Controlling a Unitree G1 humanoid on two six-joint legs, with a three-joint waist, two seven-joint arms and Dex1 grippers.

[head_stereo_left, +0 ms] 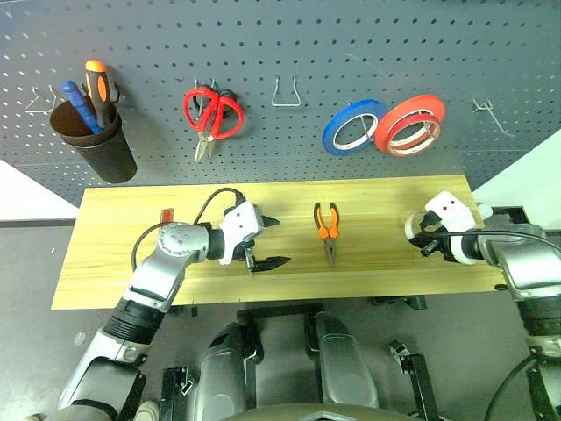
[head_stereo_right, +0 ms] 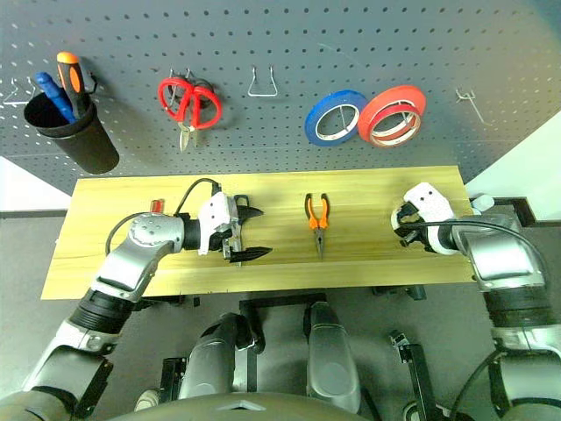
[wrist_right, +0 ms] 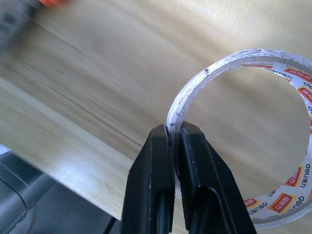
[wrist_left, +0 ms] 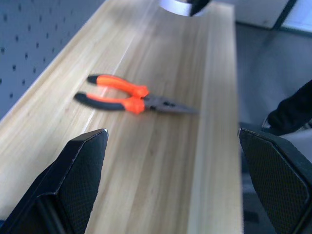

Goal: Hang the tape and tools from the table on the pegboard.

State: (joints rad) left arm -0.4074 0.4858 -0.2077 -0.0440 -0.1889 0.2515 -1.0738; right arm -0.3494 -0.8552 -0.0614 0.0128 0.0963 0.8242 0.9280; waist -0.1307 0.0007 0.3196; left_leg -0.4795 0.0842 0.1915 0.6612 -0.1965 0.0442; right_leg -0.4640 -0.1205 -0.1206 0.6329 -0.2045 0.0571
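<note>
Tape sits pinched by its rim between the closed fingers of the right gripper above the table. Left gripper hangs wide open and empty, near the pliers.

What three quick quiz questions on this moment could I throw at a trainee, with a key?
1. True or false: the right gripper is shut on the tape.
2. Which tool lies on the table between the two arms: A pliers, B hammer, C wrench?
3. Fill in: the left gripper's fingers stand ____.

Key: 1 true, its fingers pinch the ring's wall. 2 A, the pliers. 3 open, with nothing between them.
</note>
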